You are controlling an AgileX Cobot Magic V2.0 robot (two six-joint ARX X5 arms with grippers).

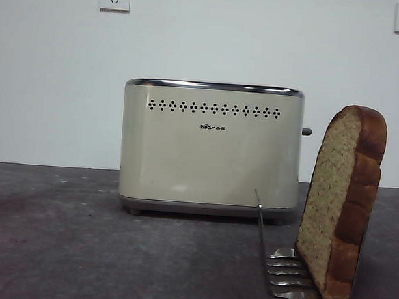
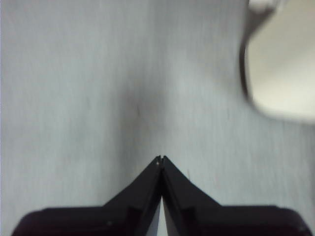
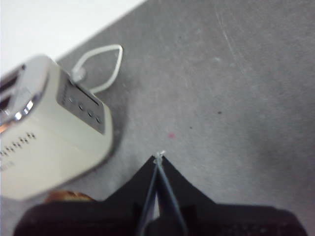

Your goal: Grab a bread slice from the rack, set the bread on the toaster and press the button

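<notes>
Black jaws of the left gripper meet tip to tip, holding nothing, above bare grey table. Those of the right gripper are likewise pressed together and empty, near the toaster. Nothing has begun: the slice of bread stands upright in the rack, near and right of the toaster. Grasping, loading and pressing the button all remain.

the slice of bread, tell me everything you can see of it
The slice of bread is one thick brown wholegrain slice with speckled tan crumb, a dark brown crust and a rounded top. It stands nearly upright, leaning slightly, with its bottom edge in the shiny metal rack, beside the toaster and apart from it. No gripper touches it.
</notes>
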